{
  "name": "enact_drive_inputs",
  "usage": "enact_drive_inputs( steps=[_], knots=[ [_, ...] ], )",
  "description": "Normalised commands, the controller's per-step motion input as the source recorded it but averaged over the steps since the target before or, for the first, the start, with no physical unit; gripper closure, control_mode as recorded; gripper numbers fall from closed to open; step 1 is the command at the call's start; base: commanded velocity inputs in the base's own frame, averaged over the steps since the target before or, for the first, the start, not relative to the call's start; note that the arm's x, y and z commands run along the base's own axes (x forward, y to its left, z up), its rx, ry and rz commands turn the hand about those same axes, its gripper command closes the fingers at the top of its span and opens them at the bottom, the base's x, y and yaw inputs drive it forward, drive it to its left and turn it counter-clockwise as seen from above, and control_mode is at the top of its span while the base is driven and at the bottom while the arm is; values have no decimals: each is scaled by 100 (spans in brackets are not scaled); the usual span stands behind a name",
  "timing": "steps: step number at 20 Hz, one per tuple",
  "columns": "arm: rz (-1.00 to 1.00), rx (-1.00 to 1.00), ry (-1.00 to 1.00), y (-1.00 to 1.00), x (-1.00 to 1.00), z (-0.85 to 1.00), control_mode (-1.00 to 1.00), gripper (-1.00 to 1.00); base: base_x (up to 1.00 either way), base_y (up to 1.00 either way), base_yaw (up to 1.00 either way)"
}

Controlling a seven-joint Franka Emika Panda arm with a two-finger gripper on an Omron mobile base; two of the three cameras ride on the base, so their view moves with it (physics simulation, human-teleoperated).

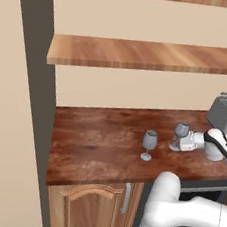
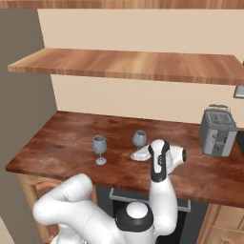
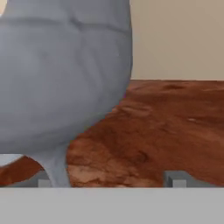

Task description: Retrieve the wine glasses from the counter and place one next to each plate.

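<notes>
Two grey-blue wine glasses stand upright on the dark reddish-brown counter (image 1: 97,138) (image 2: 62,143). The left glass (image 1: 149,144) (image 2: 99,148) stands alone. My gripper (image 1: 175,143) (image 2: 139,154) (image 3: 109,180) lies level at the foot of the right glass (image 1: 181,130) (image 2: 139,139). In the hand view this glass's bowl (image 3: 61,74) looms large at the left. Its thin stem (image 3: 55,168) sits between the two fingertips, close to the left fingertip (image 3: 43,182). The jaws stand wide apart and open. The plates are out of view.
A grey toaster (image 1: 225,113) (image 2: 218,129) stands at the counter's right end, behind my arm. Two wooden shelves (image 1: 142,56) (image 2: 128,64) hang above the counter. A wall (image 1: 13,123) bounds the left side. Light wooden cabinet doors (image 1: 88,208) are below.
</notes>
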Motion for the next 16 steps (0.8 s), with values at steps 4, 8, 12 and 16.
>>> enact_drive_inputs(
  steps=[4, 8, 12, 16],
  knots=[
    [0, -12, -38, 6, -24, 51, -100, 100, 0, 0, 0],
    [0, -15, -49, 2, -55, 96, -100, 100, 0, 0, 0],
    [-2, -3, -28, 3, -45, 100, -100, 100, 0, 0, 0],
    [-4, 0, -13, 1, -49, 100, -100, 100, 0, 0, 0]
  ],
)
